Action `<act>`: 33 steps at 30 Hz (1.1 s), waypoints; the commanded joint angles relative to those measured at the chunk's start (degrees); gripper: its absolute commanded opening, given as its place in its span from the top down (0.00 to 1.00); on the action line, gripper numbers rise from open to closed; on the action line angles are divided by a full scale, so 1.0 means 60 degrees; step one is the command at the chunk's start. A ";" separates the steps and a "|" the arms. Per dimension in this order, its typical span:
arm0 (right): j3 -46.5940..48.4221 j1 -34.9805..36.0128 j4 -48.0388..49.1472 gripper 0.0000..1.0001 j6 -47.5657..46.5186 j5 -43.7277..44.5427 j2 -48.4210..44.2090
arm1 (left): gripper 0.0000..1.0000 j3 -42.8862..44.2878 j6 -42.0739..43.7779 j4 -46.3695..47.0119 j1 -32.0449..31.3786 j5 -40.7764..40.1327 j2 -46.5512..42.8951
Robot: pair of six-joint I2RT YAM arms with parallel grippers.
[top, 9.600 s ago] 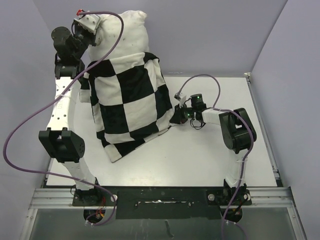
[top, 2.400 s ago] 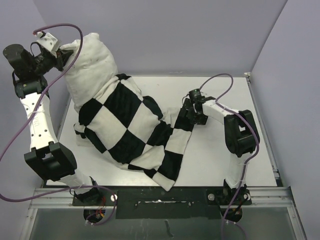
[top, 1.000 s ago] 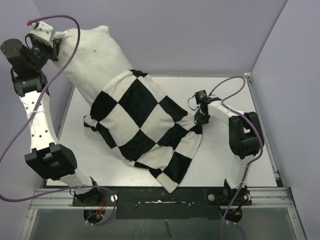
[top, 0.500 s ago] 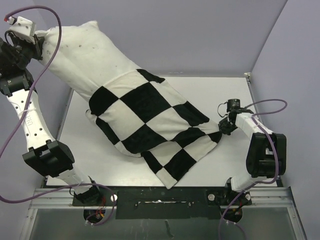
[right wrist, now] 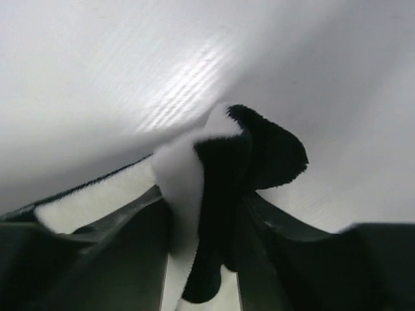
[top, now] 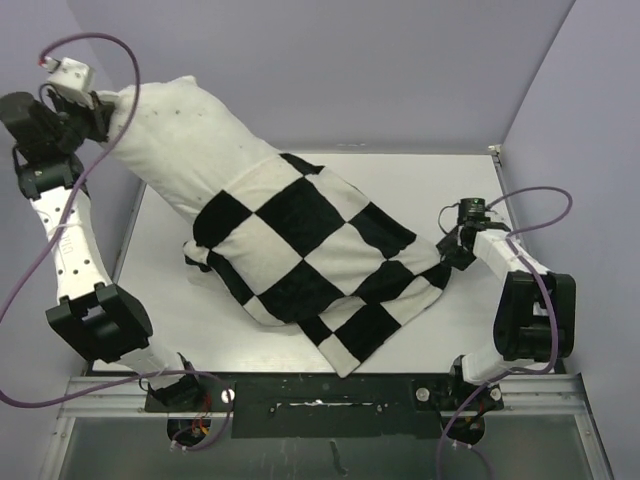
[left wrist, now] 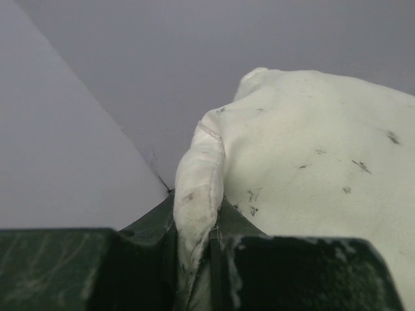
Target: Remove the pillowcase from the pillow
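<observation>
The off-white pillow (top: 185, 130) slants from the upper left down toward the table middle, its lower half inside the black-and-white checkered pillowcase (top: 320, 260). My left gripper (top: 100, 112) is shut on the pillow's top corner seam (left wrist: 198, 194) and holds it high at the back left. My right gripper (top: 447, 252) is partly open around the pillowcase's right corner (right wrist: 217, 194) low over the table on the right. The pillowcase's open end lies across the pillow's middle; its closed end spreads flat toward the front.
The white table (top: 470, 190) is walled by grey panels at the back (top: 400, 70) and sides. A black rail (top: 320, 400) runs along the near edge by the arm bases. Purple cables (top: 540, 205) loop from both arms.
The left gripper has come left and down with the pillow corner. The pillowcase has slackened and bunched slightly toward the front; the right gripper has stayed near the table's right side.
</observation>
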 commanded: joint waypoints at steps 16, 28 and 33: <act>-0.1960 0.9712 0.2133 0.21 -0.3829 0.4172 -0.3875 | 1.00 -0.0168 0.3473 0.1833 -0.3236 -0.4119 -0.0537; -0.1196 1.2941 0.3792 0.20 -0.3731 0.3495 0.0076 | 1.00 0.0355 0.3488 0.1620 -0.3218 -0.4036 -0.0213; -0.0727 1.2828 0.4217 0.19 -0.3869 0.3028 0.1145 | 1.00 0.0397 0.3536 0.1547 -0.3228 -0.3941 -0.0273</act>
